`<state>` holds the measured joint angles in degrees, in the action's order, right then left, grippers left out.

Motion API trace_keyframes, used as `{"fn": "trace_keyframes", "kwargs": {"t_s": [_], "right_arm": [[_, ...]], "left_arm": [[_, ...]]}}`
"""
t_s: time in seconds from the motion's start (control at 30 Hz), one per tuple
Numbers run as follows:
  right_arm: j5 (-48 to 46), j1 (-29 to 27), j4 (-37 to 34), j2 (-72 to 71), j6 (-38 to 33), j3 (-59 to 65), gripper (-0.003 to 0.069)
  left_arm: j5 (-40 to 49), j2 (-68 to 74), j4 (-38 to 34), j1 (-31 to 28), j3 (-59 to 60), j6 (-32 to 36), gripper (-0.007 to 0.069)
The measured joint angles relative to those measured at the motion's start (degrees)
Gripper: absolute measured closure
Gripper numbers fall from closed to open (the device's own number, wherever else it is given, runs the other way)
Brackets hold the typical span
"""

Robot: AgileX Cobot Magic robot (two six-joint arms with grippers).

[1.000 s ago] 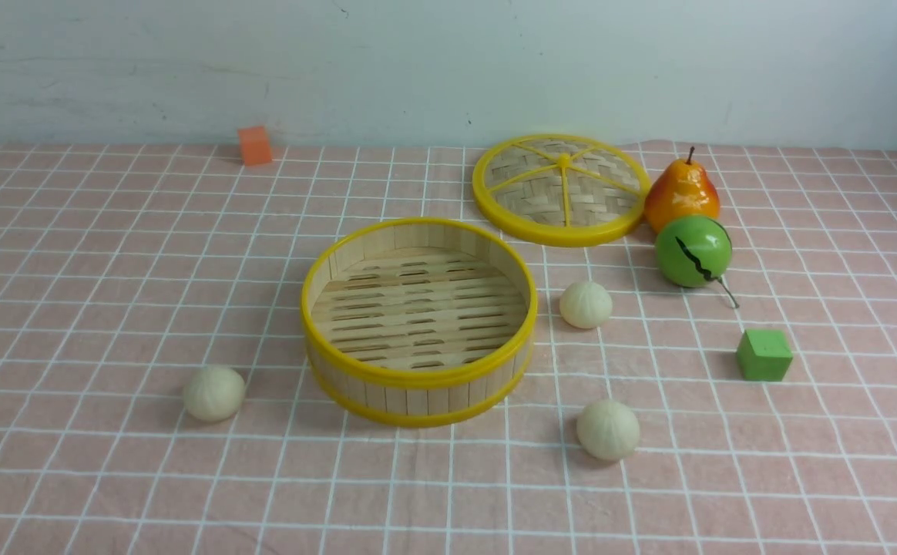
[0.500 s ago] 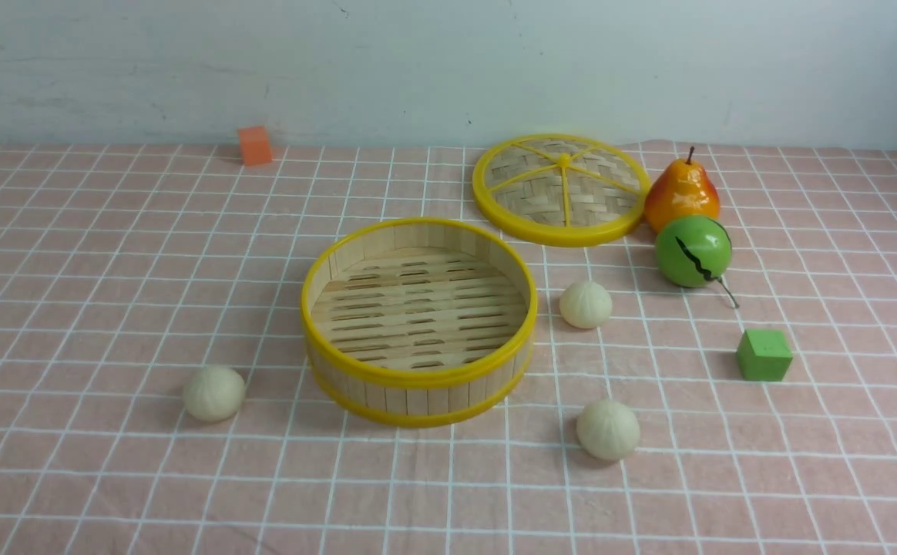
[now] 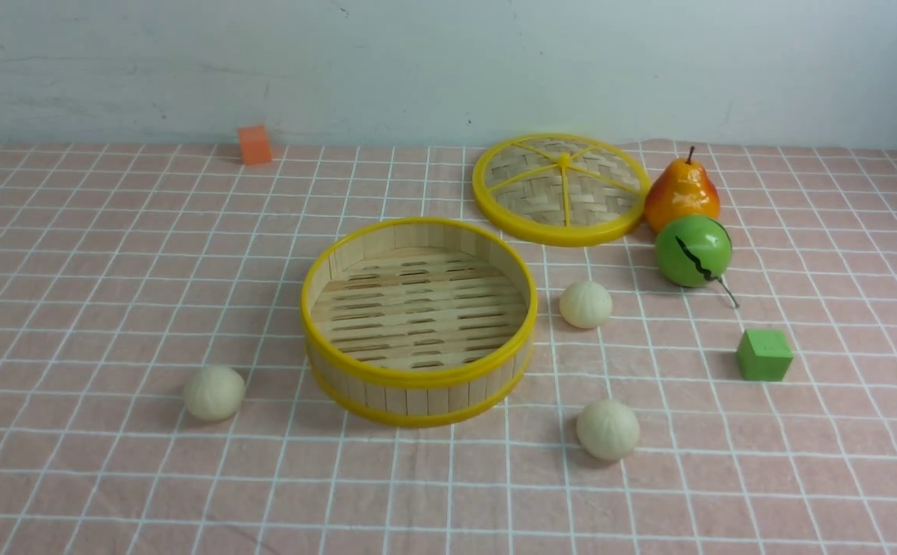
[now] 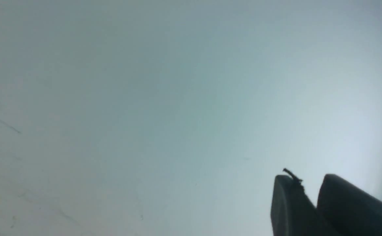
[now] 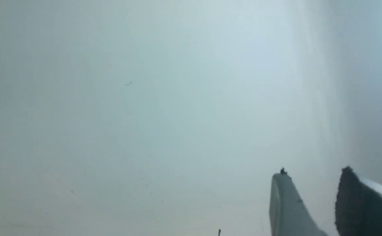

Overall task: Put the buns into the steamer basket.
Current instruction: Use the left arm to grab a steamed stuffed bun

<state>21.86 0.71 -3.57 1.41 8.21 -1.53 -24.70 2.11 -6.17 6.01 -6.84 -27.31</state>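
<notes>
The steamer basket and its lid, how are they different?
The basket is deep and hollow, but the lid is shallow and domed. The basket has a slatted floor; the lid has woven strips with yellow spokes. Both are round, with yellow rims.

I see pale bamboo-like wood in the slats of the steamer basket (image 3: 418, 378), rimmed in smooth yellow, while the lid (image 3: 564, 189) shows a coarse strip weave. The pear (image 3: 682, 196) looks glossy and smooth, and the green ball (image 3: 693, 250) has a softer shine. My desk (image 3: 387, 493) wears a cloth-like tiled covering, and the buns (image 3: 214, 393) (image 3: 586, 304) (image 3: 608, 430) look matt.
</notes>
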Motion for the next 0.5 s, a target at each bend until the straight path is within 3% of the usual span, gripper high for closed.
{"fn": "trace_keyframes", "kwargs": {"t_s": [0.07,0.1,0.17,0.2,0.43,0.47,0.5], "right_arm": [[-1.2,0.0,0.1,3.7,0.0,-4.6,0.0533],[-1.4,0.0,0.1,4.1,0.0,-5.1,0.0542],[-6.2,0.0,2.1,10.1,0.1,-11.5,0.0653],[-9.7,0.0,3.6,12.9,-0.1,-14.6,0.0669],[-34.1,0.3,13.3,31.5,-0.7,-30.4,0.0664],[-41.7,1.1,13.9,37.0,-0.7,-33.2,0.0664],[-43.2,1.3,13.9,38.2,-0.7,-33.8,0.0664]], "left_arm": [[4.8,5.1,2.2,0.0,-7.3,1.8,0.0638],[5.3,5.1,2.2,0.0,-8.0,2.1,0.0638],[12.0,13.2,4.9,0.0,-17.5,5.8,0.0638],[13.6,16.5,5.7,0.0,-20.5,7.7,0.0638],[18.7,38.1,7.2,0.0,-31.3,14.8,0.0638],[27.8,46.1,7.0,0.0,-35.1,15.0,0.0638],[29.0,46.9,6.9,0.0,-35.5,15.0,0.0638]]}}
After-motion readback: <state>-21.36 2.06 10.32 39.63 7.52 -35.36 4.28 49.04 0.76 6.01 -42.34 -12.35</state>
